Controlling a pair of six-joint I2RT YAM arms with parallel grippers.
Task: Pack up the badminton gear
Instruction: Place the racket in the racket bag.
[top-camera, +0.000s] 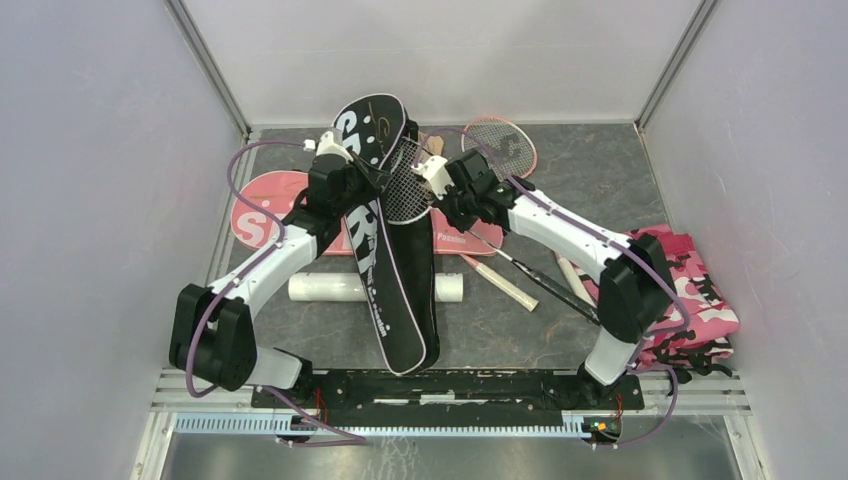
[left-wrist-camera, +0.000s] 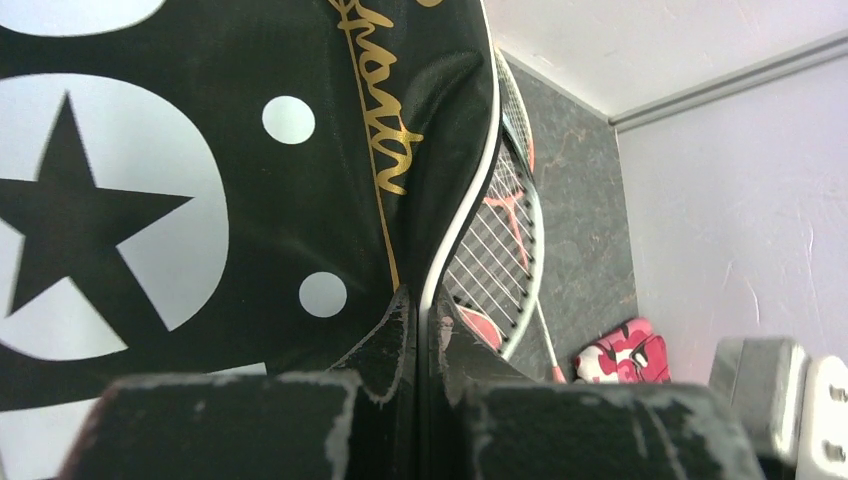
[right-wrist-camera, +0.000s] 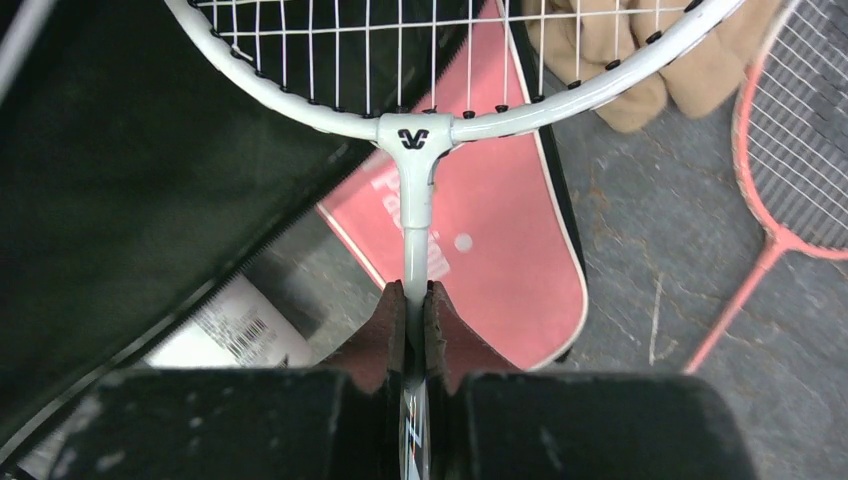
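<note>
Our left pincer (left-wrist-camera: 421, 325) pinches the open edge of the black cover (left-wrist-camera: 250, 230). Our right pincer (right-wrist-camera: 415, 320) pinches the shaft of the white racket (right-wrist-camera: 413, 138), whose head lies at that cover's mouth, on its right side.

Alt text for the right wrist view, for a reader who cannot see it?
The right fingers pinch the shaft of a white racket, its strung head over a black cover. Beyond, a pink cover, tan cloth and pink racket lie on the grey table.
</note>
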